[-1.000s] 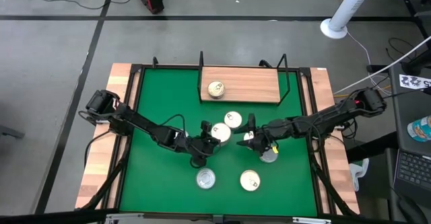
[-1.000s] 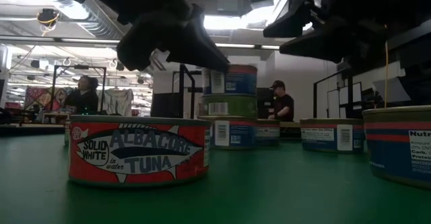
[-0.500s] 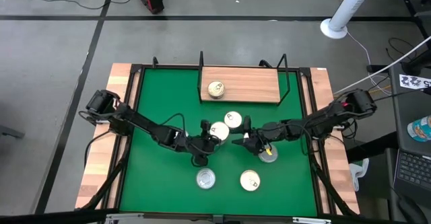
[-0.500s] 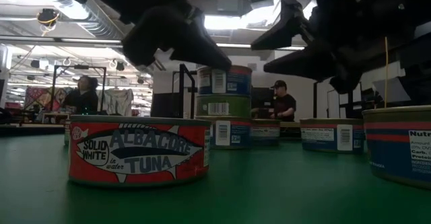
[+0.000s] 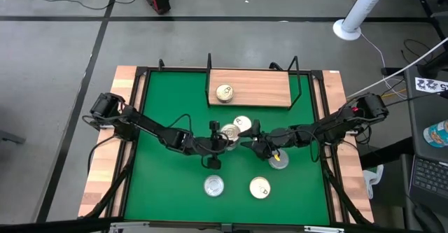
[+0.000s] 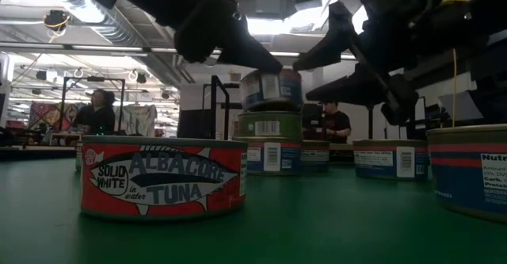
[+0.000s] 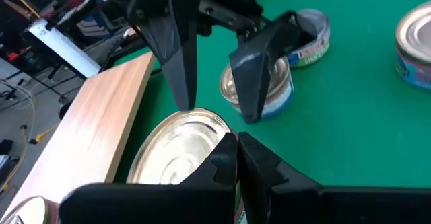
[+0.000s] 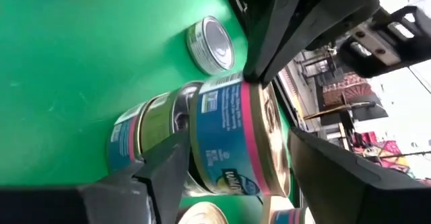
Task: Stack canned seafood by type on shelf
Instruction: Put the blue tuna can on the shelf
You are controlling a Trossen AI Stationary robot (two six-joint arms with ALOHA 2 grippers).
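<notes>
**Right fingers spread around raised tin; left fingers clenched**

The right gripper (image 5: pixel 246 139) has its fingers (image 8: pixel 168 167) released and wide, one on each side of a flat round blue-and-pink labelled tin (image 8: pixel 229 140). In the low view this tin (image 6: pixel 271 88) sits tilted over a green-labelled tin (image 6: pixel 269 124), above the green counter (image 5: pixel 168 107). The left gripper (image 5: pixel 213 131) is clenched, fingers (image 7: pixel 236 158) pressed together at the tin's rim; whether they pinch it cannot be told. The right arm is better placed. The light wooden shelf board (image 5: pixel 259 89) lies well apart, holding one pale-topped tin (image 5: pixel 224 92). Contact with the tin's sides is hidden.
</notes>
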